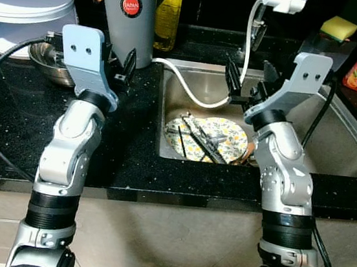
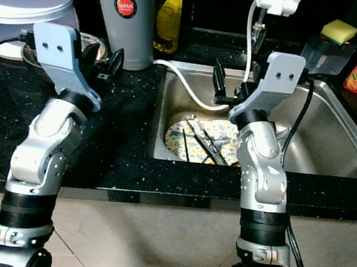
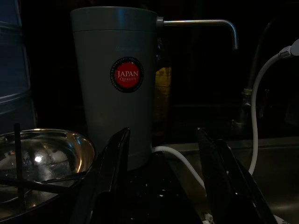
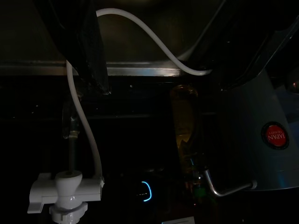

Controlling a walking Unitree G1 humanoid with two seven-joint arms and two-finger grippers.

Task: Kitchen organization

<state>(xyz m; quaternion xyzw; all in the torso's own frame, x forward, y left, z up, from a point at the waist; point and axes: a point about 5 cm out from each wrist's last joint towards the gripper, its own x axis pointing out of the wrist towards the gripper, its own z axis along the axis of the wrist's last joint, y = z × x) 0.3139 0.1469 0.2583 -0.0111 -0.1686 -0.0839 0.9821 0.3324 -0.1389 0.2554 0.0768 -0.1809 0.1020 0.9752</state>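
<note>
Floral yellow plate [image 1: 214, 138] lay flat in steel sink [image 1: 333, 146], dark utensils [image 1: 199, 137] crossed on top. Right end effector [image 1: 248, 83] hung above sink, fingers apart, empty. Left end effector [image 3: 163, 182] over black bench [image 1: 11, 119], fingers apart, facing grey canister [image 3: 114, 79].

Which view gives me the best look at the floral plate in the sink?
The left eye view: the floral plate lies on the sink floor with dark utensils across it, little hidden. In the right eye view the right arm covers its right side.
</note>
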